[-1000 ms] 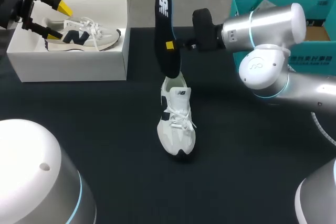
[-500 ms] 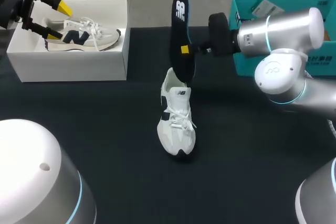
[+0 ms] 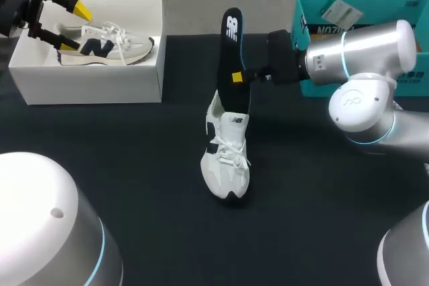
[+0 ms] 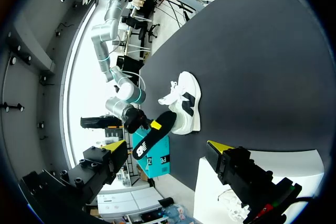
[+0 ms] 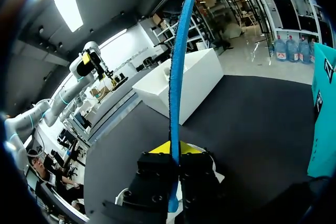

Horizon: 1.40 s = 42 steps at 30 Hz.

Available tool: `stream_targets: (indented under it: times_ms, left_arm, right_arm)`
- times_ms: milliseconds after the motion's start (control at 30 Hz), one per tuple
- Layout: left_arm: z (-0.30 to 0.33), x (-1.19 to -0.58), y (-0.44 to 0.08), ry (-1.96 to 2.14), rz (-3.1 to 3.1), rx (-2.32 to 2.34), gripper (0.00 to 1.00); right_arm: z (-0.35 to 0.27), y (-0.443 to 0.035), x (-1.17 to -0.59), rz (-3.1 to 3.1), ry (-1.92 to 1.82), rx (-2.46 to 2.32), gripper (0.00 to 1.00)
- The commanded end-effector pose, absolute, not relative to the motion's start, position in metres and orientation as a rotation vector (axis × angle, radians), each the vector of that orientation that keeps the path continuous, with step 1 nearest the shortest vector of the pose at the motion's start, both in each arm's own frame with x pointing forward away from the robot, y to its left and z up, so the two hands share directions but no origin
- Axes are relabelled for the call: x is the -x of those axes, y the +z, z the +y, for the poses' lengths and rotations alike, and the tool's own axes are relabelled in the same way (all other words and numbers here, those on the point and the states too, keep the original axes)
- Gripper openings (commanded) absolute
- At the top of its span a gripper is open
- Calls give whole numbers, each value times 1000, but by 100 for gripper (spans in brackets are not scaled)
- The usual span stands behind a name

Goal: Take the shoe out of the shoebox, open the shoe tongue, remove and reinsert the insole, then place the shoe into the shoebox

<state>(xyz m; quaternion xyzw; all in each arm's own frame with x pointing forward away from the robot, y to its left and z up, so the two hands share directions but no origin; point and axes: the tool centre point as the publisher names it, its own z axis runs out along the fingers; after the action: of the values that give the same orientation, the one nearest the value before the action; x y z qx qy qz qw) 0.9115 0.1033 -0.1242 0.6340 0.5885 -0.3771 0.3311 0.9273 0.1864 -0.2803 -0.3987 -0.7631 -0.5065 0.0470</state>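
Black table point(image 3: 134, 185): right gripper point(image 3: 236, 77) clamps the upright insole point(image 3: 230, 38), lower end apparently in the shoe point(image 3: 226, 155). The left gripper point(image 3: 75, 28) hangs spread over the far-left shoebox point(image 3: 94, 82).

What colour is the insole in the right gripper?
The insole is black with a white logo; clearest in the head view.

A matte black worktop point(image 3: 134, 165) carries everything. At its far right stands a teal box point(image 3: 315, 15), open at the top, with a pale slip of paper point(image 3: 340, 11) lying inside and dark print along its front wall. At the far left, inside the white shoebox point(image 3: 94, 85), lies a second sneaker point(image 3: 107, 46), cream and white with white laces and a dark mark on its flank.
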Motion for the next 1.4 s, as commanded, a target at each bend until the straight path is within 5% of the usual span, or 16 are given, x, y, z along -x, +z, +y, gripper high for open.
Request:
stream_targets:
  times_ms: [33, 1400]
  left_arm:
    - [104, -911, -124, -983, 1540, -1660, 100]
    - [104, -911, -124, -983, 1540, -1660, 100]
  right_arm:
    - [189, -270, -929, -2337, -1566, 1207, 0]
    - [216, -251, -945, -2222, -1681, 1114, 0]
